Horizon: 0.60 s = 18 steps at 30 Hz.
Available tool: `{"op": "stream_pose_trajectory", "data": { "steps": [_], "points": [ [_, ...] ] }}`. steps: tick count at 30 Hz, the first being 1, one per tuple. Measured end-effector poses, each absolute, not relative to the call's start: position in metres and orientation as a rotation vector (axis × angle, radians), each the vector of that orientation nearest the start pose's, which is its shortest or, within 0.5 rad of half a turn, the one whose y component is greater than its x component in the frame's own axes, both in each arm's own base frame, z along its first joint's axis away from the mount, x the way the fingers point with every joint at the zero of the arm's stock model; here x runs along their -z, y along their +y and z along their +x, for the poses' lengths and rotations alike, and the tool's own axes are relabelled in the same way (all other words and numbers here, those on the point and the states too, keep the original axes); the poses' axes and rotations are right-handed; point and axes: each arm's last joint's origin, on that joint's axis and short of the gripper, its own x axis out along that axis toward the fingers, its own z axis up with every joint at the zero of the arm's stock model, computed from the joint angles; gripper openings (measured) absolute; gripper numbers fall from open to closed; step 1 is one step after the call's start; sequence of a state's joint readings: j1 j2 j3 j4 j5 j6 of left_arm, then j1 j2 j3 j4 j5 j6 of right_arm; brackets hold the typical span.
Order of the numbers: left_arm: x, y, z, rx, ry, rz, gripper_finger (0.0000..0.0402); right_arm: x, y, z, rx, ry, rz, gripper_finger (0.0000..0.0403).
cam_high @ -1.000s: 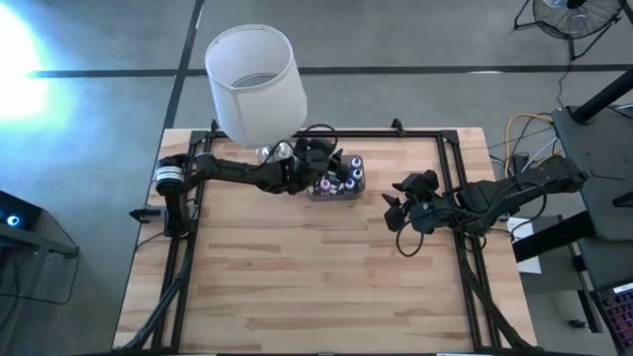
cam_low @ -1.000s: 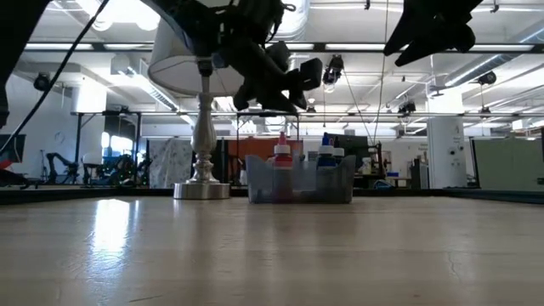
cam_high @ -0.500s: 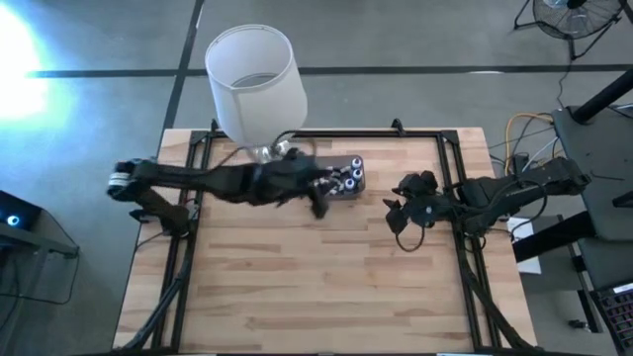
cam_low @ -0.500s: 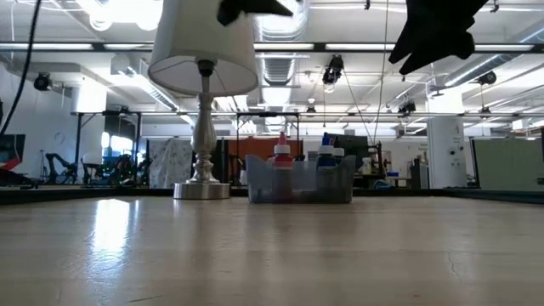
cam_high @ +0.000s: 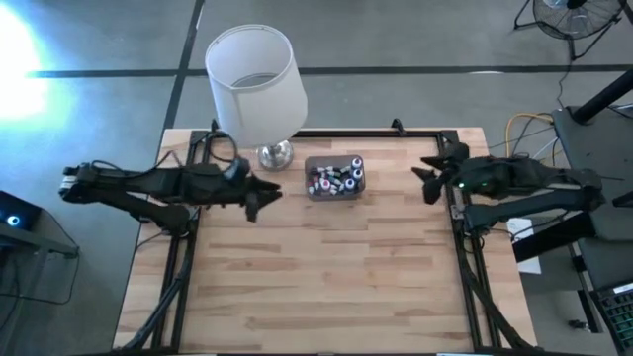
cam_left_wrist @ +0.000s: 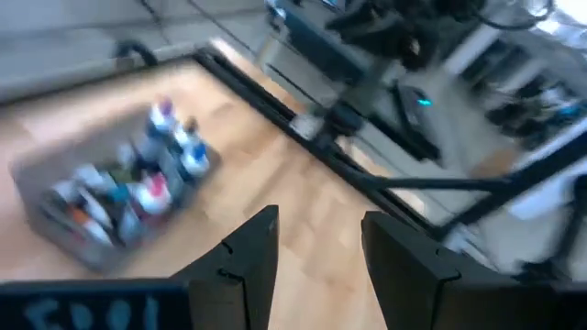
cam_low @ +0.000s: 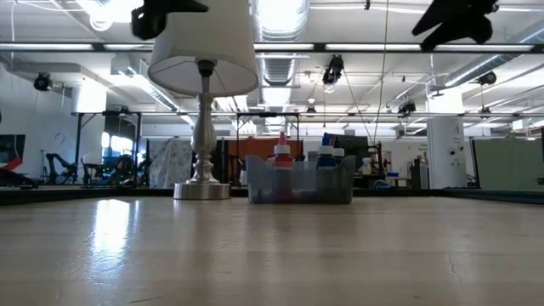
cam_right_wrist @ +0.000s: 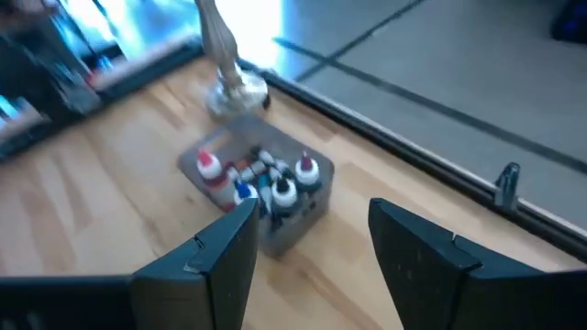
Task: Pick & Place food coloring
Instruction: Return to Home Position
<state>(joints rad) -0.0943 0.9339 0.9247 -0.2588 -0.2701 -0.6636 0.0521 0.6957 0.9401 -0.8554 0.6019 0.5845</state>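
Several tiny food coloring bottles (cam_high: 335,177) with red, blue and white caps stand in a translucent grey box (cam_high: 313,191) near the table's far edge; they also show in the low view (cam_low: 299,158) and both wrist views (cam_left_wrist: 138,188) (cam_right_wrist: 260,179). My left gripper (cam_high: 265,195) hovers open and empty left of the box, well above the table. My right gripper (cam_high: 427,178) hovers open and empty right of the box, by the table's right edge.
A lamp with a white shade (cam_high: 253,81) and chrome base (cam_high: 274,155) stands just left of the box at the far edge. A dark frame rail (cam_high: 457,218) runs along the table's sides. Bare wood (cam_high: 326,277) stretches toward the near edge.
My left gripper has drawn back from over the box toward the table's left edge and risen, leaving the box and bottles where they stood. My right gripper has pulled back toward the right and far edges.
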Motion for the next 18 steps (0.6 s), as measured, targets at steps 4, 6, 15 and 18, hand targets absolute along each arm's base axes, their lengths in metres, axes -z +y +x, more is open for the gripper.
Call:
{"op": "stream_pose_trajectory", "data": {
  "steps": [4, 6, 15, 18],
  "points": [
    [-0.338, -0.020, 0.181, -0.085, 0.123, -0.542, 0.0135, -0.344, -0.010, 0.099, 0.634, 0.309, 0.551, 0.0201],
    [-0.335, -0.022, 0.172, 0.019, 0.059, -0.464, 0.0135, -0.347, -0.009, 0.093, 0.599, 0.290, 0.550, 0.0201],
    [-0.271, -0.018, 0.149, 0.118, -0.105, -0.429, 0.0135, -0.343, -0.002, 0.086, 0.211, 0.055, 0.378, 0.0201],
    [-0.256, -0.017, 0.143, 0.128, -0.109, -0.425, 0.0135, -0.326, -0.003, 0.085, 0.210, 0.008, 0.375, 0.0201]
  ]
}}
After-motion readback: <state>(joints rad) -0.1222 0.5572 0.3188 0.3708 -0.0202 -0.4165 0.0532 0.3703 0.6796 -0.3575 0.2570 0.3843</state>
